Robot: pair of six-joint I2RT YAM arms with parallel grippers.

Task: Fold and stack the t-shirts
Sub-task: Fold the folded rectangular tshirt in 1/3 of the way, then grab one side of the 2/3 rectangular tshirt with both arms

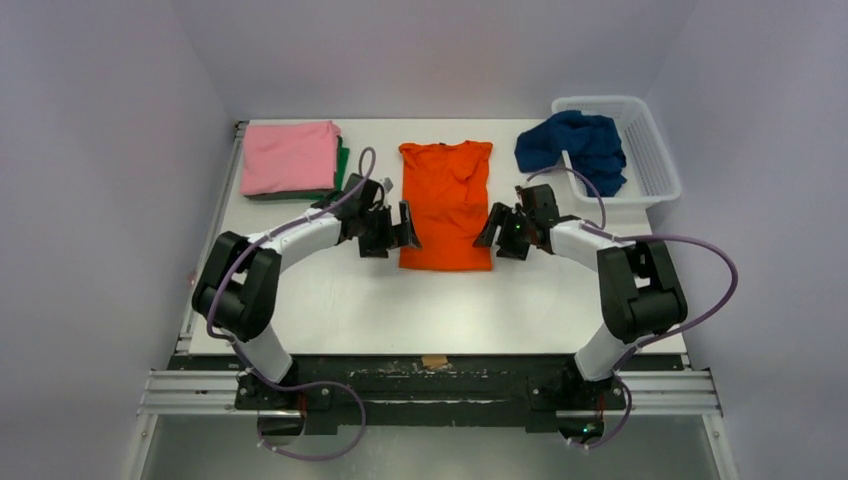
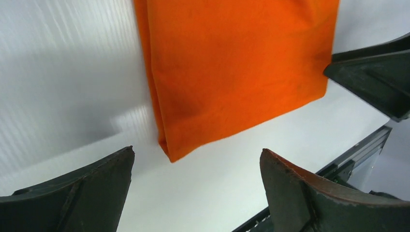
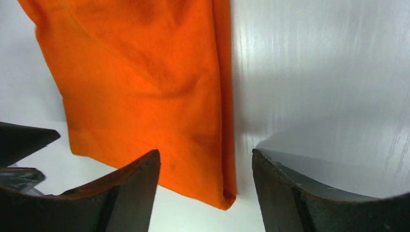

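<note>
While poised beside near hem corners of bright orange cotton t-shirt, lying flat as long folded strip on white counter, holding nothing: wide spread at left fingers, moderate gap at right fingers. Judged positioned to grip hem for crosswise fold toward collar.

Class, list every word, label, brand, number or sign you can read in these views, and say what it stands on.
No text can be read.
The orange t-shirt, pink t-shirt, navy t-shirt and basket show no print.
A small tan patch at the near edge of the table is too small to tell.
</note>
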